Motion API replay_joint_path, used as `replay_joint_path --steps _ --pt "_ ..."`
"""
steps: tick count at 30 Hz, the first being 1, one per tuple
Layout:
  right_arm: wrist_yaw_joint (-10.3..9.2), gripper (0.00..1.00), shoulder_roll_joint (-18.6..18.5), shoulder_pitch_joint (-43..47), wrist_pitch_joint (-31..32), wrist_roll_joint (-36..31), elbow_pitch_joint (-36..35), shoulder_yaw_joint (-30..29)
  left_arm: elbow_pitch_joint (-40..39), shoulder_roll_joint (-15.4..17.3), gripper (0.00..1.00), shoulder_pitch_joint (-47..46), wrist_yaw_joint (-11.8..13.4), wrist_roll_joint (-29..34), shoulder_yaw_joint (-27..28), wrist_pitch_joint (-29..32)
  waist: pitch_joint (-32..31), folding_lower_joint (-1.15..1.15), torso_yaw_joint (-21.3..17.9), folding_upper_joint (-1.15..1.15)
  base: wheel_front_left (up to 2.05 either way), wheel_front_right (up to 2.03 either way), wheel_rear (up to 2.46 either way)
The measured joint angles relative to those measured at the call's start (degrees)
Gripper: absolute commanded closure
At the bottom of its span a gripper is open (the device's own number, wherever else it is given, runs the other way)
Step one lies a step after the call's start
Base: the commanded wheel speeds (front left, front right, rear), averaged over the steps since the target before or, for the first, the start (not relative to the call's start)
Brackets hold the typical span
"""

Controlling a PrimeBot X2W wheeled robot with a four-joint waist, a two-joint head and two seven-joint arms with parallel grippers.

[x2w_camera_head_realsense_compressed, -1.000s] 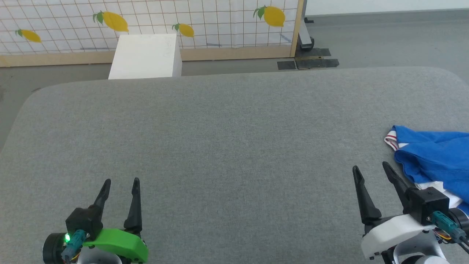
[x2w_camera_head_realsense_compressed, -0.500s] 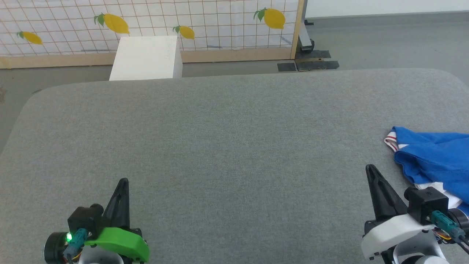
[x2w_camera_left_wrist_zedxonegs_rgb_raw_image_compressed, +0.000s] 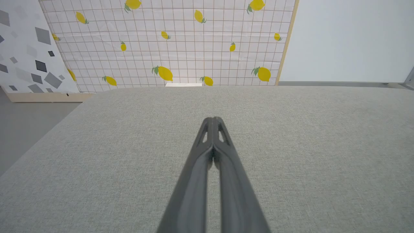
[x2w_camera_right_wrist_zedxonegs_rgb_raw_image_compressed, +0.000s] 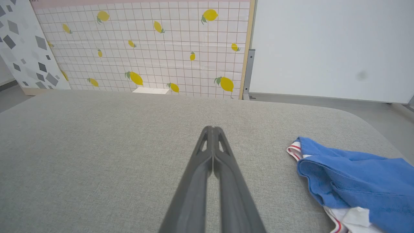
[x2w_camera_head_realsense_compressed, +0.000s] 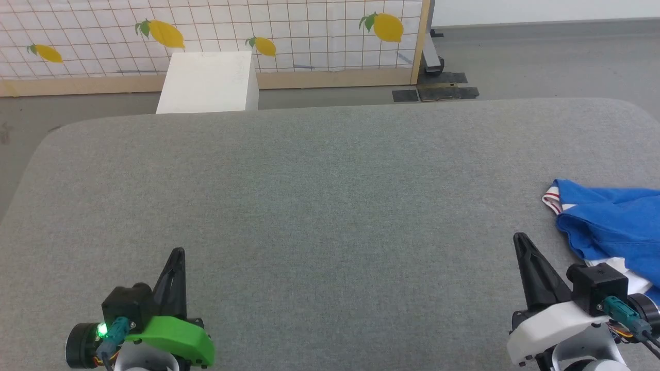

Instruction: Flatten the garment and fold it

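The left gripper (x2w_camera_left_wrist_zedxonegs_rgb_raw_image_compressed: 213,119) is seen closed. Its 2 dark fingers are pressed together into a single point, and nothing is held between them. The right gripper (x2w_camera_right_wrist_zedxonegs_rgb_raw_image_compressed: 212,128) is closed in the same way and is likewise empty. In each wrist view the joined fingers are shown over the grey fabric-covered table (x2w_camera_head_realsense_compressed: 330,206). The tips do not touch it.

In the head view the left gripper is found at the lower left on a green mount. The right gripper is at the lower right on a white mount.

The garment (x2w_camera_head_realsense_compressed: 613,226), a bright blue T-shirt, is crumpled at the table's right edge, near the right gripper and apart from its fingertips. In the head view it is cut off by the frame. The right wrist view adds detail: folded blue layers, a white edge with red stripes at the far corner, and more white cloth underneath.

Beyond the table, a white box (x2w_camera_head_realsense_compressed: 209,82) is seen from above in the head view and as a thin sliver in the wrist views. Behind it a lemon-patterned panel (x2w_camera_head_realsense_compressed: 309,31) is shown. The wrist views add a panel of grey shapes (x2w_camera_left_wrist_zedxonegs_rgb_raw_image_compressed: 22,48) at its left and a plain white wall (x2w_camera_right_wrist_zedxonegs_rgb_raw_image_compressed: 323,48) at its right.
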Motion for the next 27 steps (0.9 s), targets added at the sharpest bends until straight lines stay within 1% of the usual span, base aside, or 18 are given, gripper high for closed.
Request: replay_joint_path --steps 14,27 --pt "0.0 1.0 0.0 -0.25 -0.01 -0.24 0.43 0.09 -0.91 -1.35 1.0 0.0 -0.43 1.49 1.11 1.66 -0.14 0.0 0.22 0.0 0.0 0.0 0.0" --pt "0.0 1.0 0.01 -0.7 -0.07 -0.71 1.04 0.16 -1.91 -2.85 1.0 -0.01 -0.75 4.35 2.16 3.41 -0.3 0.0 0.46 0.0 0.0 0.0 0.0"
